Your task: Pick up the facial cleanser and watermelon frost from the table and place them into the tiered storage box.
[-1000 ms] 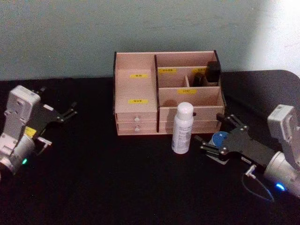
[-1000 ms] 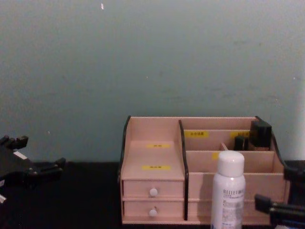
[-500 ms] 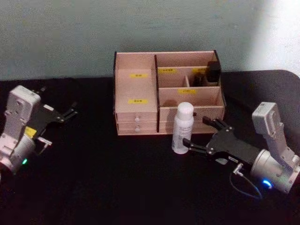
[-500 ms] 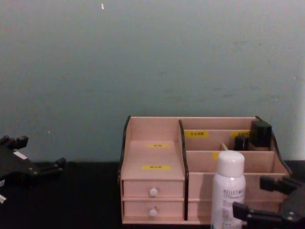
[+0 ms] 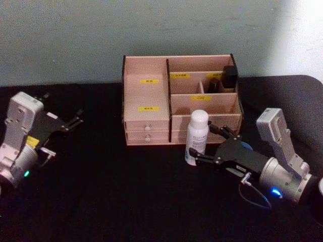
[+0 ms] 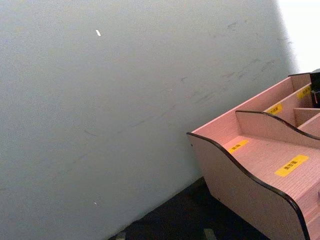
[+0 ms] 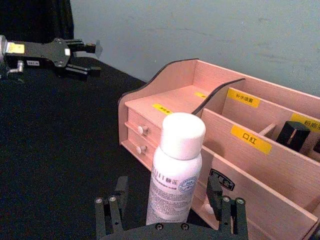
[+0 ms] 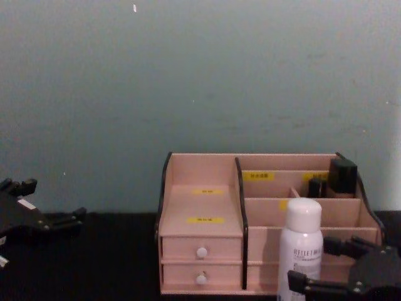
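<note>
The black tabletop [image 5: 126, 201] and the tiered storage box [image 5: 146, 93] at its rear were unchanged over the last second, and both of the task's things were still outside the box. The right hand [image 5: 203, 144] had travelled toward the robot's left, away from the watermelon frost [image 5: 246, 146] it had been over, and now straddled the lower body of the facial cleanser [image 5: 197, 133]. Its jaws were spread, one finger on each side of the bottle and neither pressing it. The bottle stood upright just in front of the box's lower right compartment. This suggested that the cleanser would be grasped first and the jar left for later. The left hand [image 5: 70, 122], open, stayed parked at the far left. The jar was almost wholly hidden behind the right hand; a sliver of its blue lid showed. The bottle's lettering could not be read.
</note>
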Controlling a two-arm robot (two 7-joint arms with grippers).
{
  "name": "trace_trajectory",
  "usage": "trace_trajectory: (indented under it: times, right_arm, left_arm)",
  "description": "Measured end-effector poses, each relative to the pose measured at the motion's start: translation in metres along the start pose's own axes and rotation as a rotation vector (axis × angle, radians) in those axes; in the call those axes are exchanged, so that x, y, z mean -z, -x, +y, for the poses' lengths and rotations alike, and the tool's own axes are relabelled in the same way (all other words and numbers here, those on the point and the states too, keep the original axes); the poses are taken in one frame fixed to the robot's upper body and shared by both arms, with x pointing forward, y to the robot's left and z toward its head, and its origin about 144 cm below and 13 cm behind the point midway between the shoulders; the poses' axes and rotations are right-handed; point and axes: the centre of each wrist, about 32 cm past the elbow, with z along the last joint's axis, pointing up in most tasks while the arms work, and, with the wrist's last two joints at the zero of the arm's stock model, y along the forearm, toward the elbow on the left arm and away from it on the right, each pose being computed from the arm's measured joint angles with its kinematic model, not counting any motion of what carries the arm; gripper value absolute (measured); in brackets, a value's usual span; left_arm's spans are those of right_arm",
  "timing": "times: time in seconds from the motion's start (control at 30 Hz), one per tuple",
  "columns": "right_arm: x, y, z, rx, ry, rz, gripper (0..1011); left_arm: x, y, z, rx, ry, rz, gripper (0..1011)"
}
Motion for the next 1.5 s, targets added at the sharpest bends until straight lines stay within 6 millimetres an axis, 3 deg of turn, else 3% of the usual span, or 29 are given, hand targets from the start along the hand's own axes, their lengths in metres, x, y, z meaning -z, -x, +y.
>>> trace_trajectory:
  times: [0.7, 1.4, 1.5]
  right_arm:
    - [0.001, -0.008, 0.025, 0.017, 0.001, 0.016, 1003]
    - [0.001, -0.010, 0.027, 0.017, 0.004, 0.025, 1003]
    - [0.001, -0.010, 0.027, 0.017, 0.004, 0.025, 948]
  left_arm:
    - [0.000, 0.000, 0.000, 0.000, 0.000, 0.000, 1001]
    - [0.000, 0.000, 0.000, 0.000, 0.000, 0.000, 1001]
    - [0.000, 0.000, 0.000, 0.000, 0.000, 0.000, 1001]
